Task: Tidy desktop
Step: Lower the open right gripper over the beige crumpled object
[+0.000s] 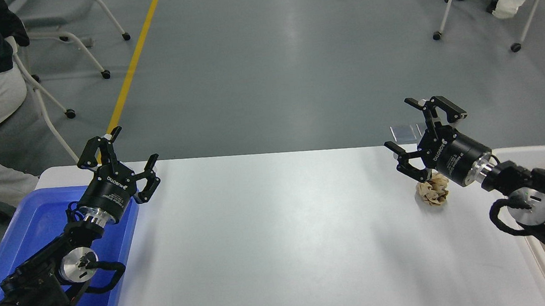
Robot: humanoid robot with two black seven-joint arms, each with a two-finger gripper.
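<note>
Both arms are matte black. The left gripper (123, 156) and right gripper (414, 130) carry white lettering on cylindrical bodies, with silver wrist rings, round silver joint caps and looped black cables behind them.

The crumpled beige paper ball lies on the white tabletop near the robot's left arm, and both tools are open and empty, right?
Not quite. The head view shows the crumpled beige paper ball on the glossy white tabletop beside the right tool, not the left. The rest holds: the left tool and the right one are open and empty.
</note>
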